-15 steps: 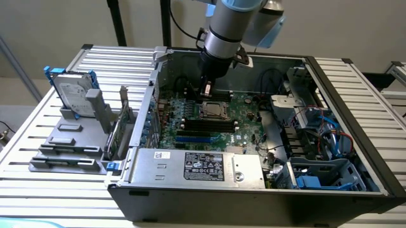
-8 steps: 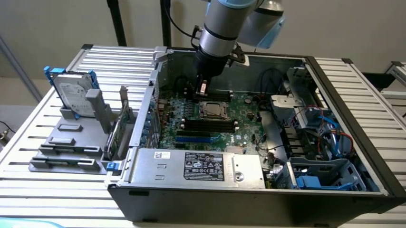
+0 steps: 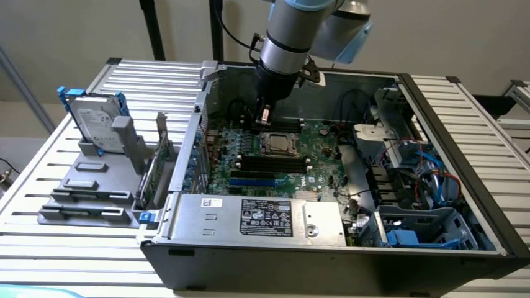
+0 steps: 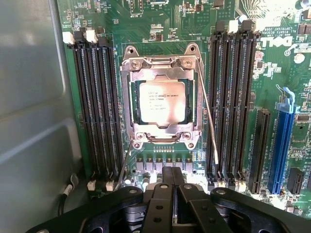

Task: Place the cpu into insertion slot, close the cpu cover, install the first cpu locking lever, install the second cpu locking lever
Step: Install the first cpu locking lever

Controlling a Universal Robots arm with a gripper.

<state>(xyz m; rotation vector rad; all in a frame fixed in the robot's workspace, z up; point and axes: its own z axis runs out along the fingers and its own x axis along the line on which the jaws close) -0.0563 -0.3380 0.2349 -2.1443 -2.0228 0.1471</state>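
Fingers (image 4: 165, 194) clenched together, nothing between them, touching nothing. In the exterior view they hang (image 3: 265, 117) just above the far edge of the insertion slot (image 4: 190, 102), mid-board inside the open computer case (image 3: 463, 186). Cpu (image 4: 162, 102) lies flat in the slot, pale silver face up. Silvery cpu cover (image 4: 160, 63) is down around it, framing it. One thin wire lever (image 4: 206, 109) slants away from the cover toward the black memory slots (image 4: 231, 102). Cpu print is too small to read. Board is marked "DELL" (image 4: 281, 44). Power supply (image 3: 198, 214) label is illegible.
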